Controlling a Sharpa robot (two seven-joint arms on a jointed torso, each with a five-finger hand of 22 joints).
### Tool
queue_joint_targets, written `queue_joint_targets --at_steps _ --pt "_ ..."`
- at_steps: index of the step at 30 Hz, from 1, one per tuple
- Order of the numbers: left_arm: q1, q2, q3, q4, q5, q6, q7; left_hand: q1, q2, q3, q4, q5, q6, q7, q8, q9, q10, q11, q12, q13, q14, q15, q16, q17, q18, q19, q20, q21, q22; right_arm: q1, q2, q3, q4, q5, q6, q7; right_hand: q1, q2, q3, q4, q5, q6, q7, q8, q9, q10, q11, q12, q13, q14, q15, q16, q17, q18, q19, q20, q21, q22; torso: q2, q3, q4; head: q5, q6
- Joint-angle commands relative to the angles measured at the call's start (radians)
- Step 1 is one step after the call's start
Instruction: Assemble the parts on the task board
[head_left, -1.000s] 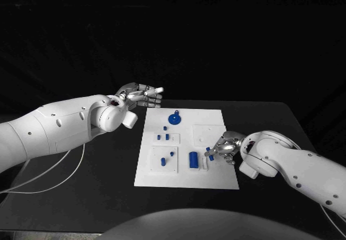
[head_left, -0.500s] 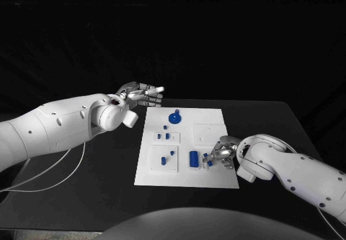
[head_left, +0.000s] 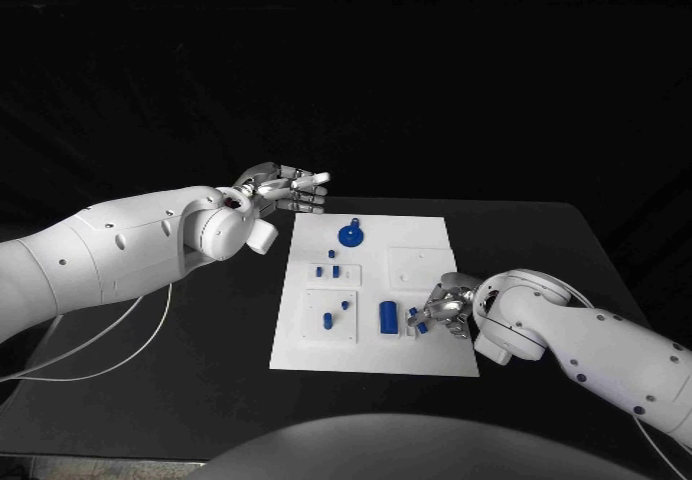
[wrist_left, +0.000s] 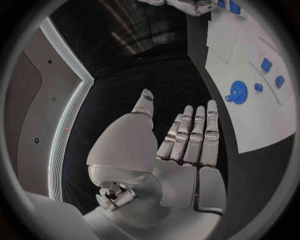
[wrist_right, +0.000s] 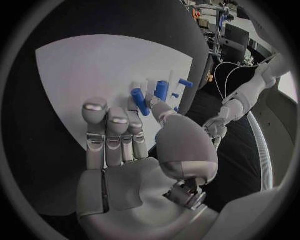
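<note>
Robot lab or test cell, staged for recording. Black table (head_left: 216, 380) with black backdrop all round in head view, nothing domestic about it. White board (head_left: 433, 250) with blue parts (head_left: 387, 317) laid out like a bench test fixture. Cable (head_left: 101, 345) trails loose from the left arm across the table. Left wrist view: dark room, pale curved wall panel with a light strip (wrist_left: 65, 130), a shiny dark surface beyond the table. Right wrist view: cluttered bench or shelving at the far side with monitors (wrist_right: 236, 36) and gear, too small to identify further. Reads as a robotics workspace, not a home or shop.
</note>
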Motion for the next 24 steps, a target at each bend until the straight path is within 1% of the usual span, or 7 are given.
queue_joint_targets --at_steps 1,3,5,12,16,19,24 --pt "0.0 0.001 0.001 0.002 -0.002 0.015 0.003 -0.001 0.011 -0.002 -0.002 -0.004 -0.006 0.0 -0.001 -0.001 -0.003 -0.002 0.0 0.001 0.005 0.0 -0.003 0.0 0.005 -0.001 -0.001 0.002 0.0 -0.001 0.004 -0.003 -0.004 -0.018 0.025 -0.008 0.011 0.019 0.059 -0.062 -0.003 0.0 -0.007 0.004 0.0 0.012 -0.01 0.002 0.001 0.003 -0.002 0.004 0.001 -0.017 0.051 0.0 -0.003 0.075 0.0 -0.0003 -0.0001 0.001 -0.001" --pt "0.0 0.0 0.001 0.003 -0.002 0.015 0.003 -0.001 0.011 -0.002 -0.002 -0.004 -0.006 0.0 -0.001 -0.001 -0.003 -0.002 0.0 0.001 0.005 0.0 -0.003 0.0 0.005 -0.001 -0.001 0.002 0.0 -0.001 0.006 -0.004 -0.005 -0.018 0.024 -0.008 0.011 0.019 0.057 -0.061 -0.003 0.0 -0.008 0.004 -0.001 0.011 -0.01 0.001 0.0 0.003 -0.002 0.004 0.001 -0.017 0.051 0.0 -0.004 0.074 0.0 -0.0003 -0.0002 0.001 -0.002" --pt "0.0 0.0 0.001 0.003 -0.002 0.015 0.003 -0.002 0.011 -0.002 -0.002 -0.004 -0.006 0.0 -0.001 -0.001 -0.003 -0.002 0.0 0.001 0.004 0.001 -0.003 0.0 0.005 -0.001 -0.001 0.002 0.0 -0.001 0.007 -0.005 -0.006 -0.018 0.024 -0.007 0.011 0.019 0.057 -0.061 -0.003 0.0 -0.008 0.004 -0.001 0.011 -0.01 0.001 0.0 0.003 -0.002 0.004 0.001 -0.017 0.051 0.0 -0.004 0.074 0.0 0.0001 -0.0002 0.002 -0.002" --pt "0.0 0.0 0.001 0.002 -0.002 0.015 0.003 -0.002 0.011 -0.002 -0.002 -0.004 -0.007 0.0 -0.001 -0.001 -0.004 -0.002 0.0 0.001 0.003 0.001 -0.003 0.0 0.005 -0.001 -0.001 0.002 0.0 -0.001 0.011 -0.007 -0.01 -0.019 0.025 -0.006 0.012 0.019 0.054 -0.06 -0.003 0.0 -0.008 0.004 -0.002 0.012 -0.01 0.003 0.001 0.003 -0.002 0.004 0.001 -0.017 0.052 0.0 -0.002 0.075 0.0 -0.0004 0.0 0.003 -0.003" --pt "0.0 0.001 0.001 0.003 -0.002 0.015 0.003 -0.002 0.011 -0.002 -0.002 -0.004 -0.007 0.0 -0.001 -0.001 -0.004 -0.002 0.0 0.001 0.003 0.001 -0.003 0.0 0.005 -0.001 -0.001 0.002 0.0 -0.001 0.014 -0.009 -0.014 -0.018 0.024 -0.005 0.008 0.019 0.049 -0.054 -0.015 0.0 -0.011 0.004 -0.005 0.013 -0.011 0.003 0.001 0.003 -0.002 0.004 0.001 -0.017 0.052 -0.001 -0.003 0.075 0.0 0.0001 -0.0001 0.006 -0.002" --pt "0.0 0.001 0.001 0.003 -0.002 0.015 0.002 -0.002 0.011 -0.002 -0.002 -0.004 -0.007 0.0 -0.001 -0.001 -0.004 -0.002 0.0 0.001 0.003 0.001 -0.003 0.0 0.005 -0.001 -0.001 0.002 0.0 -0.001 0.016 -0.011 -0.015 -0.018 0.02 -0.003 0.008 0.018 0.041 -0.045 -0.043 0.001 -0.015 0.003 -0.009 0.012 -0.013 0.002 0.001 0.003 -0.003 0.004 0.001 -0.018 0.052 -0.001 -0.003 0.074 0.0 0.0001 -0.0002 0.006 -0.002" --pt "0.0 0.001 0.001 0.003 -0.002 0.015 0.002 -0.002 0.011 -0.002 -0.002 -0.004 -0.007 0.0 -0.001 -0.001 -0.004 -0.002 0.0 0.001 0.003 0.001 -0.003 0.0 0.005 -0.001 -0.001 0.002 0.0 -0.001 0.018 -0.012 -0.015 -0.018 0.025 0.0 0.0 0.006 0.009 -0.017 -0.043 0.004 -0.019 0.003 -0.023 0.013 -0.014 0.003 0.001 0.004 -0.004 0.004 0.001 -0.019 0.052 -0.002 -0.004 0.074 0.0 0.0001 -0.0004 0.007 -0.003"
